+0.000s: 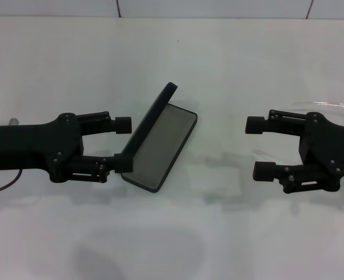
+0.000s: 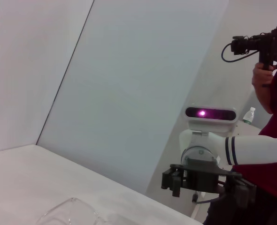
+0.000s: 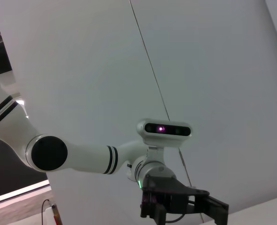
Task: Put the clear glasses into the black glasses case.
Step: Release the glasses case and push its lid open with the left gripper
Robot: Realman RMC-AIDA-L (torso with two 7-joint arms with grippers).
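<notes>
**Head view: case open, glasses yet to be picked up**

Head view shows our left claw [image 1: 123, 143] spread wide at the near corner of the slim black rectangular hinged glasses case [image 1: 162, 143], its lower finger hovering well above the raised lid's end, gripping nothing. The case sits open on the white worktop [image 1: 172, 233], grey lining facing up, lid propped up on its left side. Our right claw [image 1: 258, 147] is also released and empty, hovering well to the right of the case.

The fully transparent plastic wraparound glasses [image 1: 329, 106] lie at the far right of the worktop, behind our right arm, only a faint curved outline showing. The left wrist view catches a clear curved edge of them [image 2: 68, 211] on the worktop, with the right claw [image 2: 176, 180] farther off.

We judge the step in hand to be fetching the glasses with the right claw. To do it well, we should:

1. Approach from above and close on the bridge or frame edge, since clear plastic is slippery and hard to locate.
2. Keep the left claw clear of the lid so the case stays open.
3. Align the glasses lengthwise with the lining before lowering.
</notes>
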